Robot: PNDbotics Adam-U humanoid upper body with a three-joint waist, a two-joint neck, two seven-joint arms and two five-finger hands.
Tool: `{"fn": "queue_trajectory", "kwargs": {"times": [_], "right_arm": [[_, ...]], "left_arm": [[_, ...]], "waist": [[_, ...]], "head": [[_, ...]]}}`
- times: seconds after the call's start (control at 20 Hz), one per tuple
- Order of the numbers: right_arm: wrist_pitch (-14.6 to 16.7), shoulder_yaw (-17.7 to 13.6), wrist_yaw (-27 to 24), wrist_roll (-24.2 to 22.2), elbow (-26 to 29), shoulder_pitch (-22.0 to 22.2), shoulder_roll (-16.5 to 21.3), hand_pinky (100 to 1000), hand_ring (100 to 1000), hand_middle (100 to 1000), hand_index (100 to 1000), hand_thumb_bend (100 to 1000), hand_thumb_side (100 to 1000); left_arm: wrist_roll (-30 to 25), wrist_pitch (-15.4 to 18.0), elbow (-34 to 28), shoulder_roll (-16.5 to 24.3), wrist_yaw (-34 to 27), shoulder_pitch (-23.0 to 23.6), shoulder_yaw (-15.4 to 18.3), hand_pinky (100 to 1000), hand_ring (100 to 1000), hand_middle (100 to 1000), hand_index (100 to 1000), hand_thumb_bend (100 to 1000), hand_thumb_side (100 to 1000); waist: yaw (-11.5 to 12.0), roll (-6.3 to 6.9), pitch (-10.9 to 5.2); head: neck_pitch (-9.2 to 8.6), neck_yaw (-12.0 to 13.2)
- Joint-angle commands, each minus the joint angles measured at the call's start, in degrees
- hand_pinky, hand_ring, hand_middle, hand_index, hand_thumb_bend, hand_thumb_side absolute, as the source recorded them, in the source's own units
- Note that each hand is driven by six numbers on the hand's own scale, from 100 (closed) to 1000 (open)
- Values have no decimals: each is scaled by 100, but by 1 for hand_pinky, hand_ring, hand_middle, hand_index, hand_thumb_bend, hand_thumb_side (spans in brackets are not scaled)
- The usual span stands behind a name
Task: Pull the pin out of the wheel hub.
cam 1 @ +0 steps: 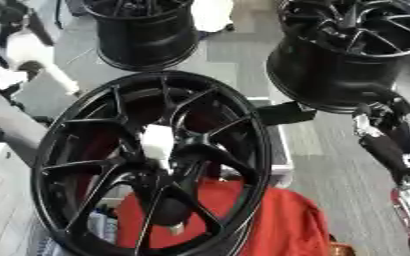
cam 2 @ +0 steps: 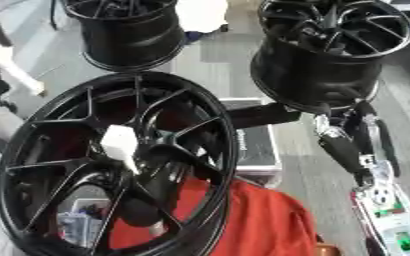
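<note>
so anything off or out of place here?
Nothing damaged or spilled. One oddity: a white block-like piece sits at the centre of the near wheel hub, stark against the black spokes. The right arm's hand can be made out.

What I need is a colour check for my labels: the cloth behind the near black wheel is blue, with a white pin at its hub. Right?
No: the cloth is red, not blue, as the left eye view shows. It does lie behind the near black wheel, with a white pin at its hub.
</note>
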State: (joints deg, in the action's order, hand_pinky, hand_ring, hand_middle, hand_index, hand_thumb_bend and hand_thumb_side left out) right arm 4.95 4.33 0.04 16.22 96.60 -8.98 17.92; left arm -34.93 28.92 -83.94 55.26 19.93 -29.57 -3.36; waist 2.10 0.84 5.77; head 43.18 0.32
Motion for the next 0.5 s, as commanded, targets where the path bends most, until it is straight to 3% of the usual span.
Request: {"fn": "queue_trajectory", "kwargs": {"times": [0.05, 0.2, 0.3, 0.5], "right_arm": [[0, -78, 13, 50, 77, -46, 85, 655, 642, 766, 869, 100, 261], [4, -102, 15, 78, 83, -40, 80, 655, 642, 766, 869, 100, 261], [9, -101, 16, 80, 79, -35, 69, 655, 642, 766, 869, 100, 261], [15, -117, 17, 90, 75, -36, 56, 655, 642, 766, 870, 100, 261]], "left_arm": [[-34, 186, 180, 340, 323, 472, 540, 388, 420, 504, 750, 100, 111], [226, 82, 608, 205, 726, 1002, 825, 445, 456, 538, 783, 100, 100], [479, 17, 937, 39, 1074, 1236, 949, 538, 533, 621, 836, 100, 108], [1210, -247, 1414, -355, 1919, 1588, 1225, 704, 755, 816, 928, 352, 583]], "waist": [[9, 1, -39], [19, 8, -27], [28, 13, -26], [21, 3, -10]], "head": [[-81, -38], [-80, -56], [-79, -72], [-97, -74]]}}
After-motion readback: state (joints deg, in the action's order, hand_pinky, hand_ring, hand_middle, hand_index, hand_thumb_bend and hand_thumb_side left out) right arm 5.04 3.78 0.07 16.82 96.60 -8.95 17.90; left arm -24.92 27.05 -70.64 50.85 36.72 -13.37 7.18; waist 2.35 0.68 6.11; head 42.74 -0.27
